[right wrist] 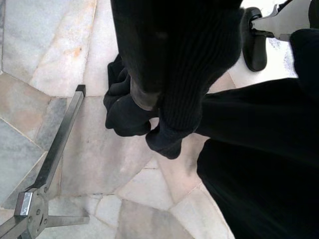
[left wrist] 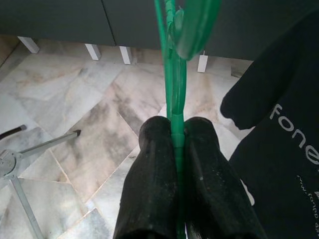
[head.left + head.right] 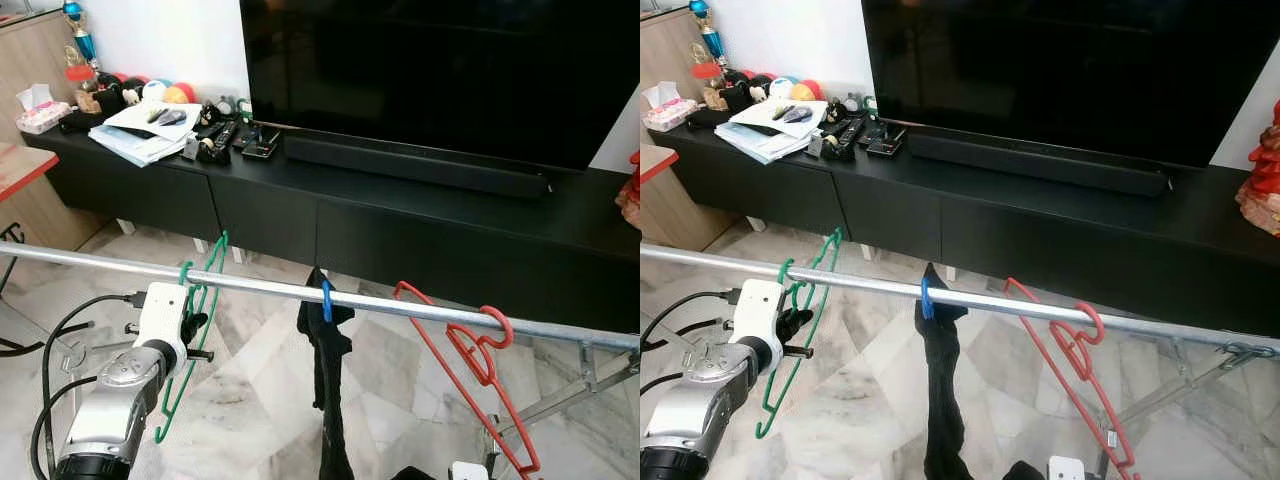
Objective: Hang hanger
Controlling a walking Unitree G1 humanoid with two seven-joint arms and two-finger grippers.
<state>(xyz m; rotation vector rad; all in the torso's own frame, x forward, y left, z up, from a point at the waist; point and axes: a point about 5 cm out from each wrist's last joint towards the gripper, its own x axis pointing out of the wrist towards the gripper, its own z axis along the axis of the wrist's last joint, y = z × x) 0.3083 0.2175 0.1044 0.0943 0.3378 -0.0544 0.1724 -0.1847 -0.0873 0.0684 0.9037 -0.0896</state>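
A metal rail (image 3: 400,303) runs across the room in front of a low black TV cabinet (image 3: 420,215). Three hangers sit on it. A green hanger (image 3: 190,330) hangs at the robot's left, its hook (image 3: 185,270) already looped over the rail and its long frame dropping steeply toward the marble floor (image 3: 250,390). A blue hook (image 3: 326,298) in the middle carries a black garment (image 3: 328,380), and a red hanger (image 3: 480,380) hangs tilted at the right.

The left gripper (image 2: 177,134) is raised just below the rail. In the left wrist view its two black fingers (image 2: 152,174) are pressed narrowly together on a thin bar of the green hanger, which runs straight out from between them up to the hook. The hanger therefore lies directly ahead of and above these fingers, and the left arm is plainly the nearer one.

The right wrist view looks down at dark cloth (image 1: 239,124) and a stand foot (image 1: 55,149); whether the right gripper's fingers are spread or closed I cannot tell.

The hanging looks nearly finished; letting go appears to be what is left.
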